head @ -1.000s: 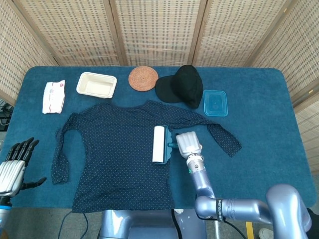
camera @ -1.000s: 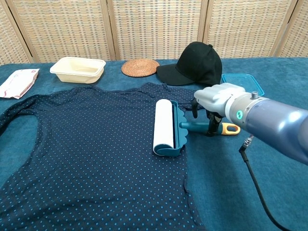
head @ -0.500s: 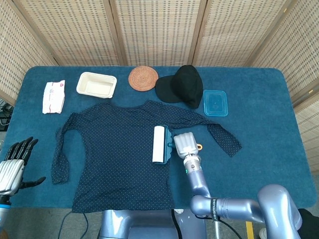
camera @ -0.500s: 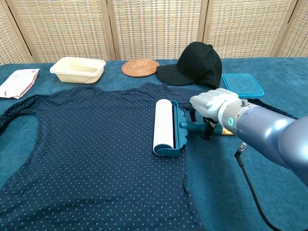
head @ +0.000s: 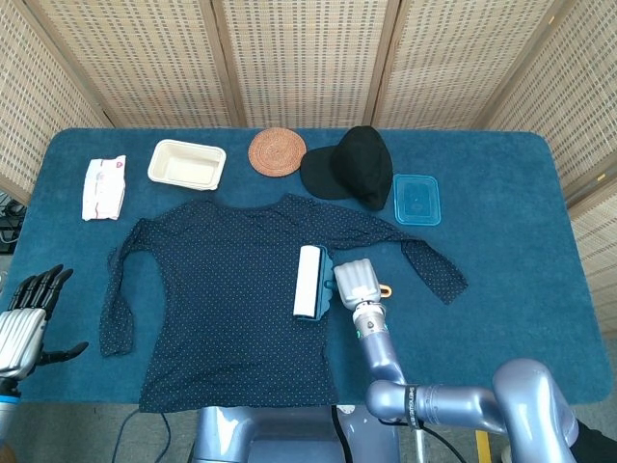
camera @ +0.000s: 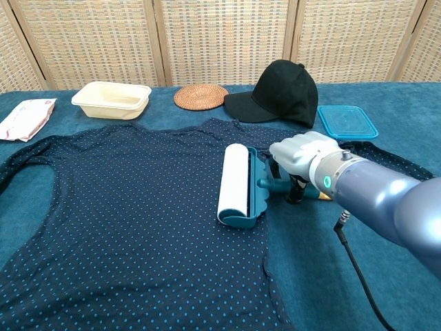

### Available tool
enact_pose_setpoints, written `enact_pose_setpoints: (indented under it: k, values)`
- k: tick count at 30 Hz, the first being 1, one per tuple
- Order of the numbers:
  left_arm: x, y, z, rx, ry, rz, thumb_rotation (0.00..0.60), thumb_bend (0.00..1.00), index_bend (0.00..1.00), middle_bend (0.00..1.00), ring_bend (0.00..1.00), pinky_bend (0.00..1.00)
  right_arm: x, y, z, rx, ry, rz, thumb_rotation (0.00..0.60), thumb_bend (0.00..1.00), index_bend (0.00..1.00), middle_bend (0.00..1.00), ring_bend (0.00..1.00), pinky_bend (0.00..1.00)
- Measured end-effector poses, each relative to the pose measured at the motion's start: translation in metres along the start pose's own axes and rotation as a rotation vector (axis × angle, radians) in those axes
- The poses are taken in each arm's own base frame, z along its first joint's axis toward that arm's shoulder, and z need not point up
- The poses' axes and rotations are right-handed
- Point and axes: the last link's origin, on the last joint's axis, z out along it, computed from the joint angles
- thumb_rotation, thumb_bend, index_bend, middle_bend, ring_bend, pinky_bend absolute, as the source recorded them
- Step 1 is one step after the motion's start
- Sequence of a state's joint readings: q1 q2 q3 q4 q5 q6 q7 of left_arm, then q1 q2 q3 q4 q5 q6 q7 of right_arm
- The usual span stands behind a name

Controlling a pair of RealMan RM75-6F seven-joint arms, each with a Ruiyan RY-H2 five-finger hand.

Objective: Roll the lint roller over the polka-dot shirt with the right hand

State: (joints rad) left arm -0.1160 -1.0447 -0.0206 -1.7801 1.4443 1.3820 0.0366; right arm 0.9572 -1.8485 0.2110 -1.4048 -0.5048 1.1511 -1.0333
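Lint roller [head: 308, 281] lies on polka-dot shirt [head: 222, 309], centre of head view; roll's long axis runs up-down in frame, handle sticks out toward frame right. Right hand [head: 356, 284] grips the handle, which it mostly hides, only orange end visible. Left hand [head: 24, 323] at lower-left edge off the counter [head: 511, 280], fingers spread, holding nothing, partly cut off

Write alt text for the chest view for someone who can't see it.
The robot's right hand grips the teal handle of a white lint roller lying on a navy polka-dot shirt spread over a blue table. Behind are a black cap, round woven coaster, cream tray and blue lidded container.
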Motion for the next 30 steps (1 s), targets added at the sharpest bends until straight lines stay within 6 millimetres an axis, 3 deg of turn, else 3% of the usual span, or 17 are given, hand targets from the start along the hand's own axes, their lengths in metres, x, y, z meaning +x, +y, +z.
enact_pose_setpoints:
  k: [8,15,24,30]
  values:
    - [0.001,0.001,0.000,-0.009,-0.006,-0.012,0.600,0.00,0.00,0.00,0.00,0.00,0.026,0.000,-0.005,0.037,0.070,-0.048,0.600,0.82,0.68,1.00,1.00,1.00]
    - [0.003,-0.001,0.002,-0.009,-0.009,-0.034,0.600,0.00,0.00,0.00,0.00,0.00,0.057,-0.017,-0.004,0.049,0.114,-0.166,0.600,0.82,0.70,1.00,1.00,1.00]
    - [0.006,-0.005,0.005,-0.012,-0.025,-0.057,0.600,0.00,0.00,0.00,0.00,0.00,0.093,-0.057,-0.002,0.067,0.108,-0.313,0.600,0.81,0.71,1.00,1.00,1.00]
    - [0.008,-0.007,0.007,0.008,0.015,-0.022,0.600,0.00,0.00,0.00,0.00,0.00,0.112,-0.105,0.004,0.085,0.053,-0.375,0.600,0.81,0.72,1.00,1.00,1.00]
